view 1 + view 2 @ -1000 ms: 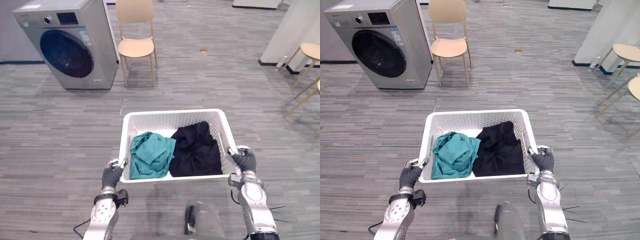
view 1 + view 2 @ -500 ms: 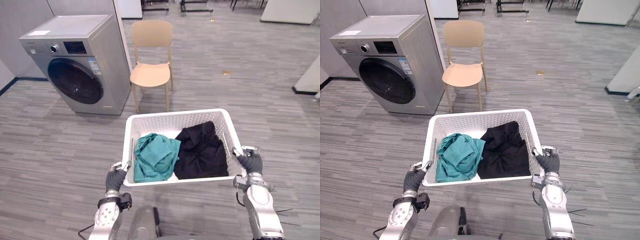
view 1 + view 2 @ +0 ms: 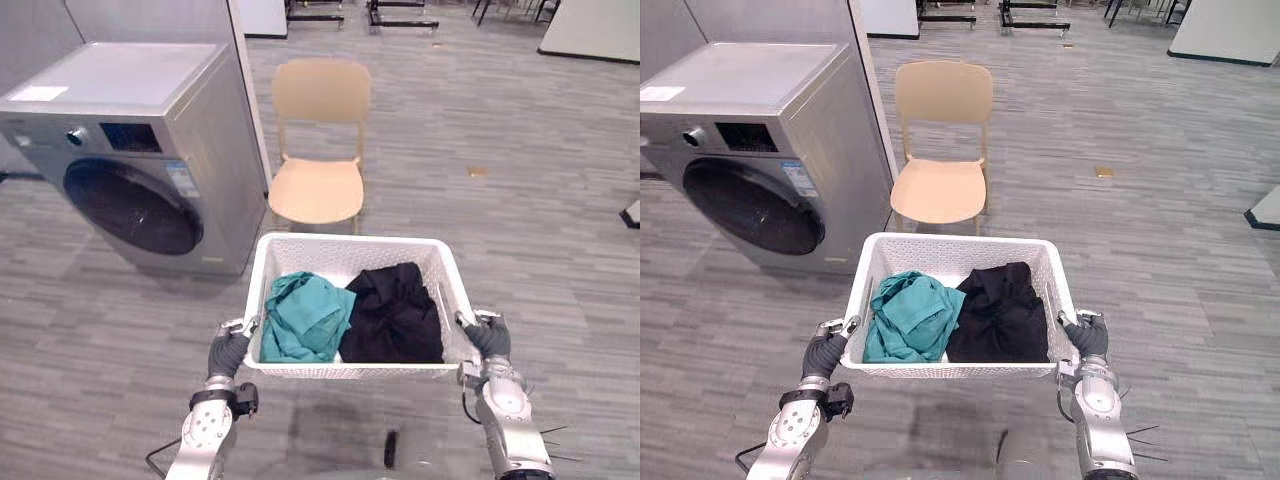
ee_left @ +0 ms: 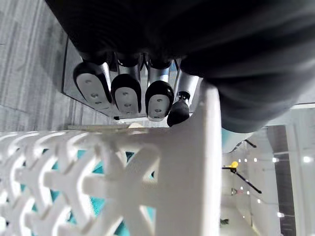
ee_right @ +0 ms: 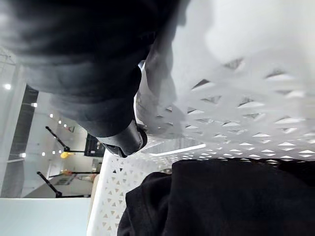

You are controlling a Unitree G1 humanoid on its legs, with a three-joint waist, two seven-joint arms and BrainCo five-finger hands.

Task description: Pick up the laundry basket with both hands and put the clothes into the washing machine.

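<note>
Carrying the laundry basket [image 3: 350, 238] clear of the floor, the left robot hand [image 3: 228, 350] and right robot hand [image 3: 490, 338] were each clamped on a side rim, with the teal garment [image 3: 303, 315] and black garment [image 3: 392, 315] inside.

Risks:
- A rim-only grip could slip or tip if one arm lagged.
- The chair [image 3: 318, 190] sat dead ahead.
- The washing machine [image 3: 140, 150] door looked shut, and no hand was free.

Versus a second earlier, the view had shifted and the machine and chair were nearer. Grip and load were unchanged.
</note>
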